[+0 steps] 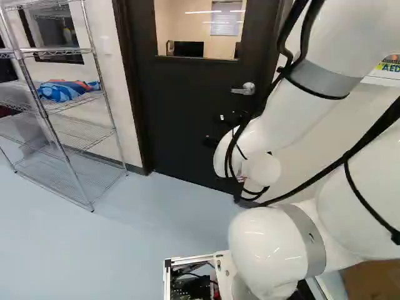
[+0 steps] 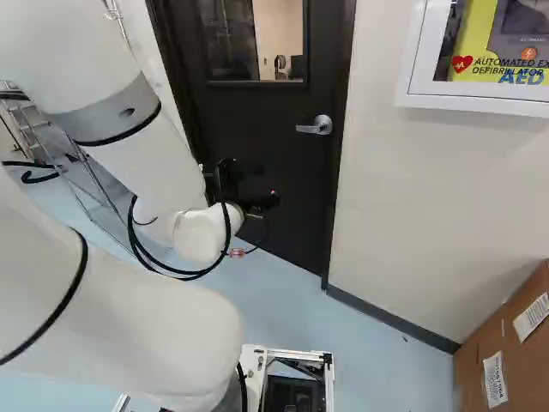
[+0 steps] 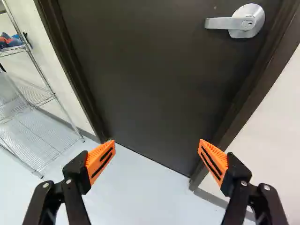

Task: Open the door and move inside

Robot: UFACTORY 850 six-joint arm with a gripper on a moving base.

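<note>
- Wrist view: shows the silver door handle (image 3: 229, 23) ahead of the fingers, toward the edge nearer the plain wall (image 2: 403, 189), with its lever roughly level.
- Carries that handle on the dark door (image 3: 154, 79), closed within its dark frame (image 3: 70, 56); has a window (image 1: 203, 31) in the upper part, seen in both base views.
- Points the black gripper (image 2: 268, 184) at the lower part of the door, lower than the handle in both base views and apart from it.
- In the wrist view, shows the gripper (image 3: 157, 143) released, with the orange pads (image 3: 101, 159) spread wide apart and tilted toward each other.
- Bends the white arm (image 1: 281, 119) high: in the left base view, slants its forearm down from the upper right to the wrist in front of the door; in the right base view, slants it down from the upper left.
- Runs a black cable (image 1: 345, 157) along the arm, looping near the wrist.
- To the left of the door, stands a wire rack (image 1: 38, 94) with a blue and orange bundle (image 1: 59, 90) on one shelf.
- To the right, hangs a white-framed cabinet (image 2: 497, 101) on the wall, above a brown box (image 2: 472, 386).
</note>
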